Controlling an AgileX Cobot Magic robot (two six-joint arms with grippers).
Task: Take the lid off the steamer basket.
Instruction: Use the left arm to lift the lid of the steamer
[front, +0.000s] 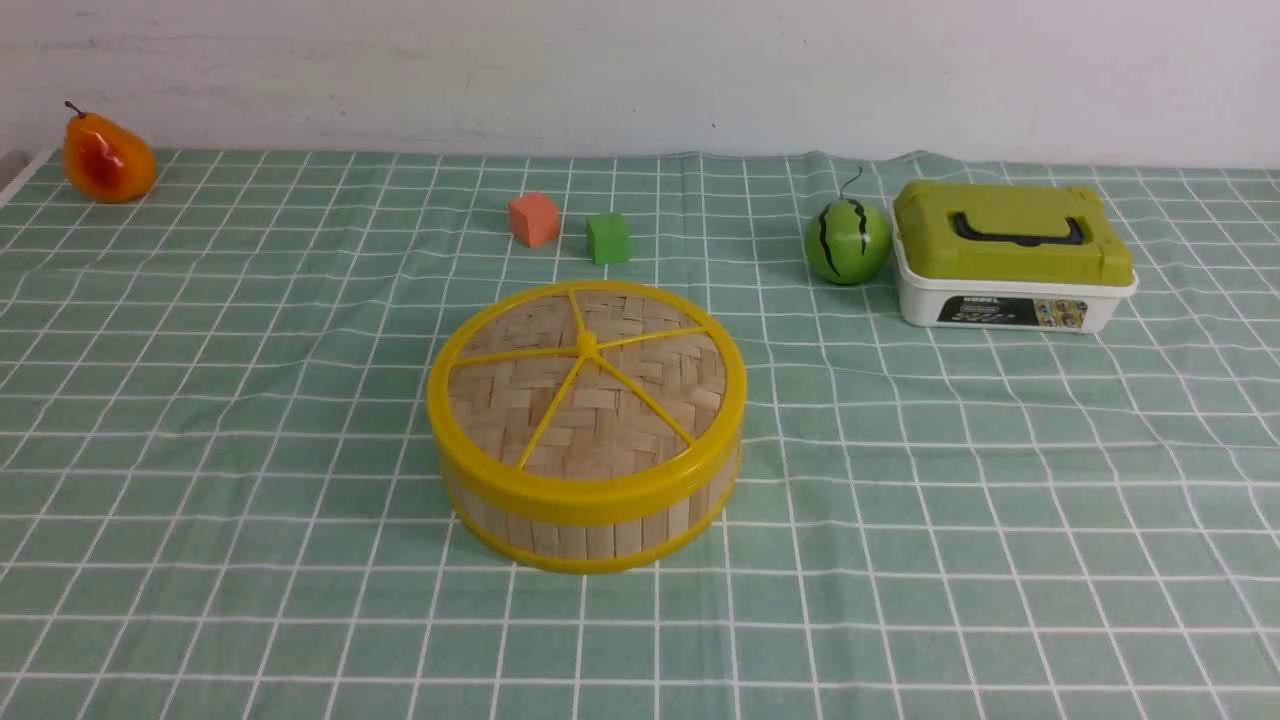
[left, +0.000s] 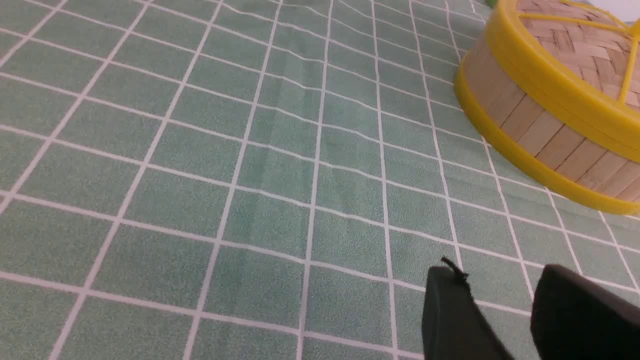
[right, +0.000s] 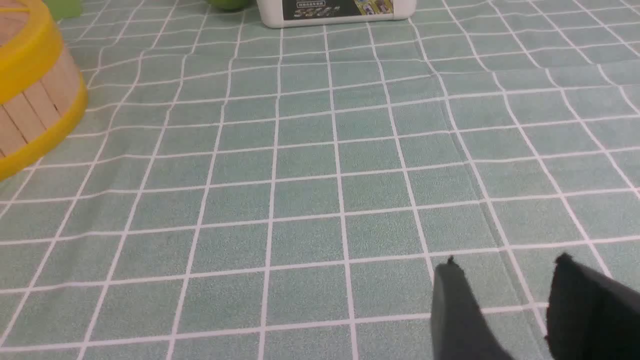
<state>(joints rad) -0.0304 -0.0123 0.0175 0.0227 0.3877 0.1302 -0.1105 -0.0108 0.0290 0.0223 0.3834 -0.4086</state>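
Note:
The lid (front: 586, 385), woven bamboo with a yellow rim and yellow spokes, sits closed on the steamer basket (front: 590, 530) at the table's centre. The lid also shows in the left wrist view (left: 575, 45), with the basket's slatted wall (left: 530, 120) under it. The basket's edge shows in the right wrist view (right: 35, 105). My left gripper (left: 500, 275) is open and empty over bare cloth, apart from the basket. My right gripper (right: 507, 265) is open and empty over bare cloth, well away from the basket. Neither arm shows in the front view.
An orange cube (front: 533, 219) and a green cube (front: 608, 238) lie behind the basket. A toy watermelon (front: 848, 241) stands next to a white box with an olive-green lid (front: 1010, 256) at back right. A toy pear (front: 105, 158) sits at far back left.

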